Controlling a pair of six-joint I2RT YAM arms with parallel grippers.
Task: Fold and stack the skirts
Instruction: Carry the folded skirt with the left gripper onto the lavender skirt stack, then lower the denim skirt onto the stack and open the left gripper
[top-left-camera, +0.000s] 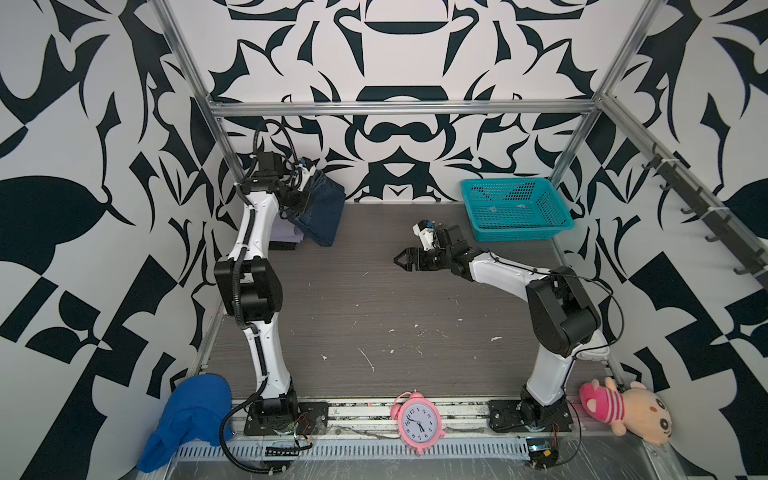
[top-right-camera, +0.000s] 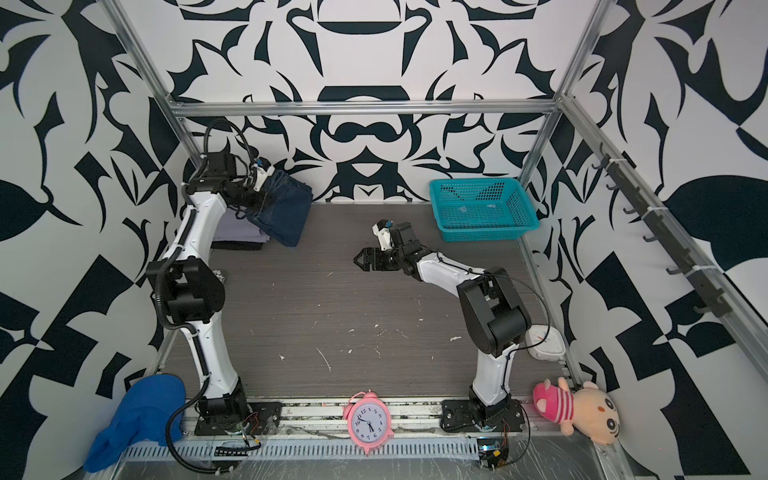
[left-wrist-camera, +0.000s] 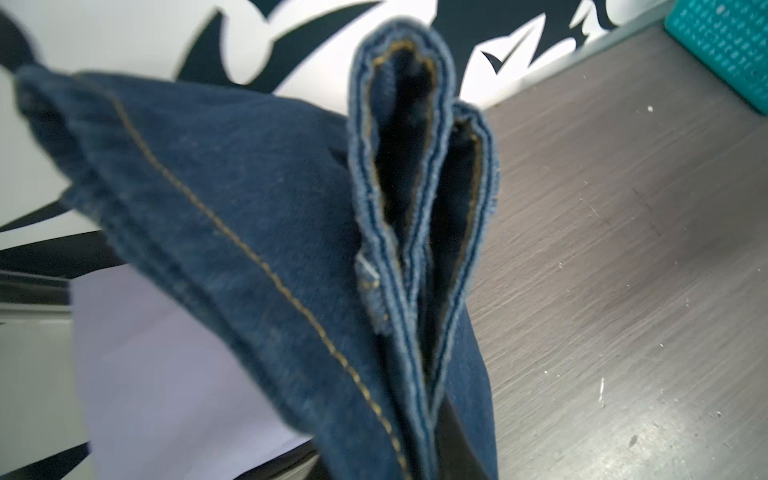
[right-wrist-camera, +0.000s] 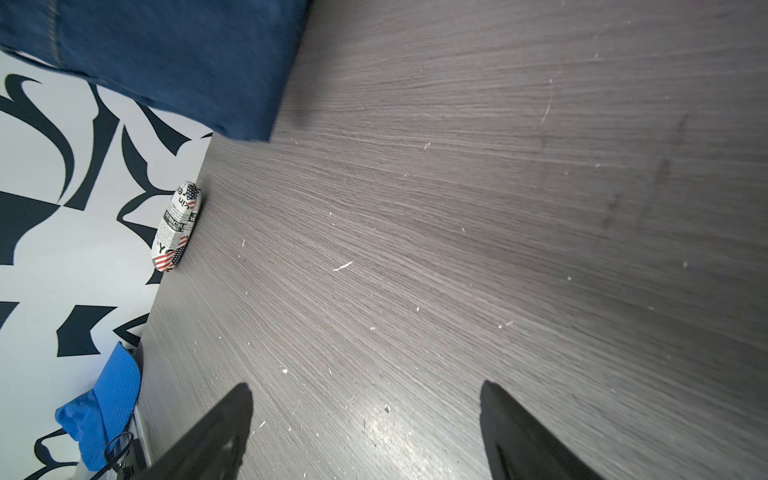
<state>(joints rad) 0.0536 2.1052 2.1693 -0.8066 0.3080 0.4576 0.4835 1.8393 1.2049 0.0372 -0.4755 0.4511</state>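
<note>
The left fingers (left-wrist-camera: 459, 449) pinch the dark blue denim skirt (top-left-camera: 322, 212) over the pale lavender skirt (top-left-camera: 286, 235) at the grey desk's (top-left-camera: 374, 316) eleven o'clock. It looks thick but floppy, so grab its folded edge. The right fingers (right-wrist-camera: 224, 432) are spread, empty.

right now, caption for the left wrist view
Folded dark blue denim skirt held above the pale lavender-grey skirt, grey wood-grain tabletop alongside

Teal basket (top-left-camera: 515, 235), pink alarm clock (top-left-camera: 417, 423), plush toy (top-left-camera: 636, 409), blue cloth (top-left-camera: 187, 415).
</note>
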